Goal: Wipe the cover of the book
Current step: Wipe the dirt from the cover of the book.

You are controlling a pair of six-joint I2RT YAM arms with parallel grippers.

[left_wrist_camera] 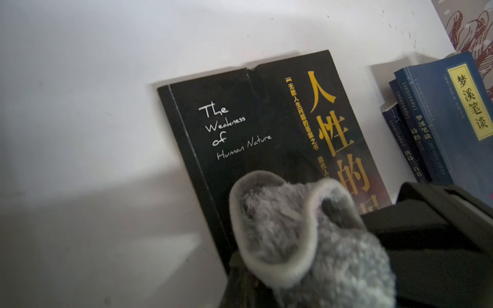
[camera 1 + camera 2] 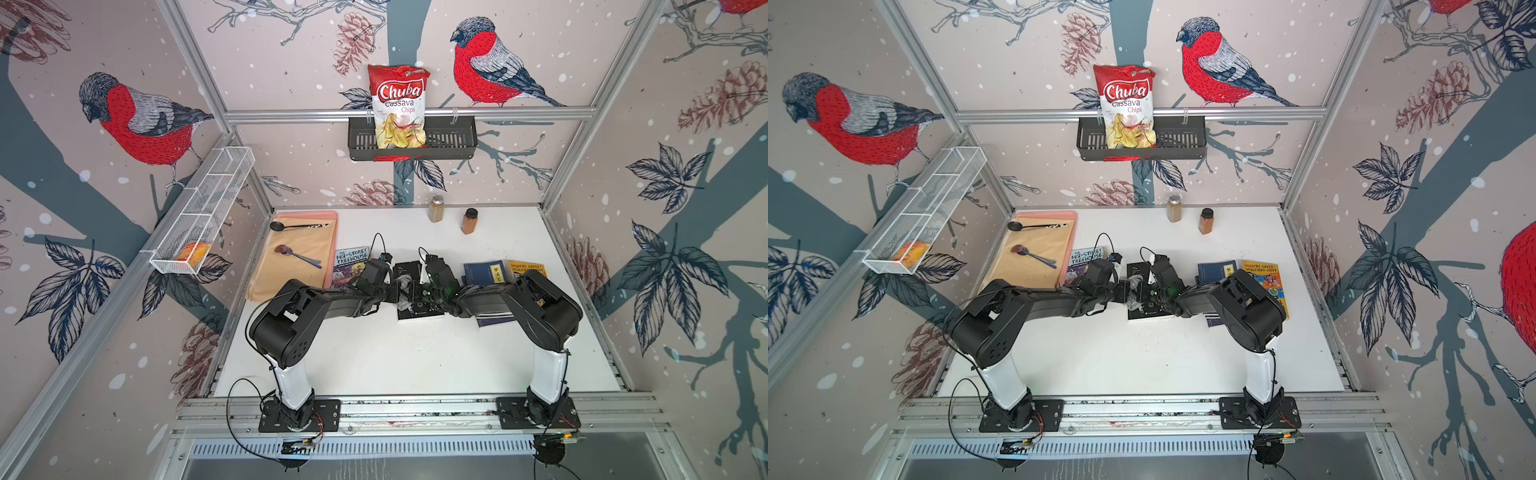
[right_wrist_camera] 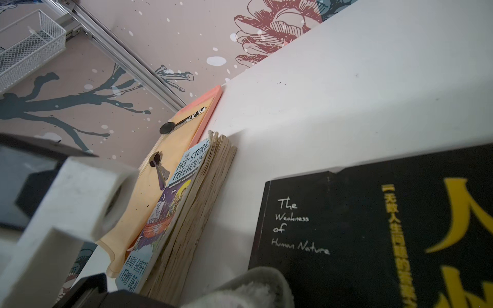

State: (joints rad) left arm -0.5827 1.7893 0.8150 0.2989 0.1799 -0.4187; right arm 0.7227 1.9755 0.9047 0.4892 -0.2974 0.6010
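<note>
The left fingers [image 2: 391, 292] are fully closed on a grey cloth [image 1: 306, 240], which sits on the cover of the black book [image 1: 240, 128]. The right fingers [image 2: 422, 290] are closed over the same cover; whether they grip anything cannot be told. The book lies flat, cover up, mid-surface [image 2: 395, 357], between a picture book [image 2: 351, 262] and blue books [image 2: 484, 272].

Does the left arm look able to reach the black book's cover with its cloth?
Probably yes: the left gripper, clutching the grey cloth, hangs right over the black book with nothing between.
</note>
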